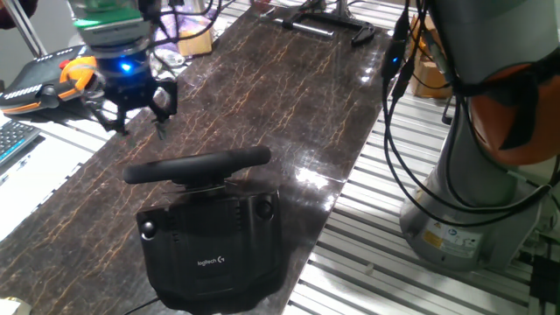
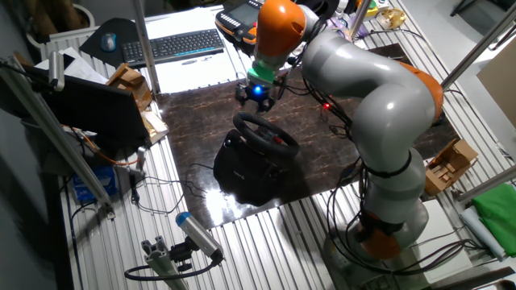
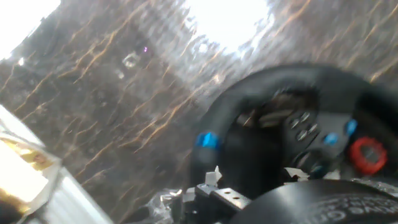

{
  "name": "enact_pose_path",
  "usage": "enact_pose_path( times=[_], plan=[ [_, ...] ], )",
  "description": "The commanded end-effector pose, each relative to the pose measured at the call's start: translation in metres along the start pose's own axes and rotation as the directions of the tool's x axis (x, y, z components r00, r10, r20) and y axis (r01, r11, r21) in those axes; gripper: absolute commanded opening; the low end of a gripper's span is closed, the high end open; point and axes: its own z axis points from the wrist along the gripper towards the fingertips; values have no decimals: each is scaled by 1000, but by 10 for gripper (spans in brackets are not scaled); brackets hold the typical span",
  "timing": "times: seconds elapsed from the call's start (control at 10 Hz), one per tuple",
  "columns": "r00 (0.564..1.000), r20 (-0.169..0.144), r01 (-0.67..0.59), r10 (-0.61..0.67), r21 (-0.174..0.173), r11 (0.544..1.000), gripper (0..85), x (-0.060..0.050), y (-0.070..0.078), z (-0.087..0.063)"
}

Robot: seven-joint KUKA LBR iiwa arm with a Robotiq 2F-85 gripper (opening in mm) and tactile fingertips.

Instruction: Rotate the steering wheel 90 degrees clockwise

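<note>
The steering wheel is a black round rim on a bulky black Logitech base, standing on the dark marble tabletop. My gripper hangs in the air behind and to the left of the rim, apart from it, with its fingers spread and nothing between them. In the other fixed view the gripper is just beyond the far edge of the wheel. The blurred hand view shows the rim at the right, with a blue stripe mark and the hub's red button.
An orange-and-black handheld controller and a keyboard lie left of the tabletop. A black bracket sits at the far end. The arm's base and hanging cables stand at the right, over slotted aluminium rails.
</note>
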Motion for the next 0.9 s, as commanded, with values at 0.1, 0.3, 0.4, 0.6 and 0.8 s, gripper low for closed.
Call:
enact_pose_path(
  times=[0.1,0.3,0.4,0.6,0.8],
  plan=[
    [999,33,4,-5,10,1000,77,-10,-13,3],
    [997,62,-47,46,15,999,7,-19,-21,8],
    [993,68,-93,92,11,996,7,-23,-22,11],
    [981,63,-184,183,5,983,7,-28,-25,14],
    [967,49,-250,250,-5,968,7,-31,-29,17]
  ],
)
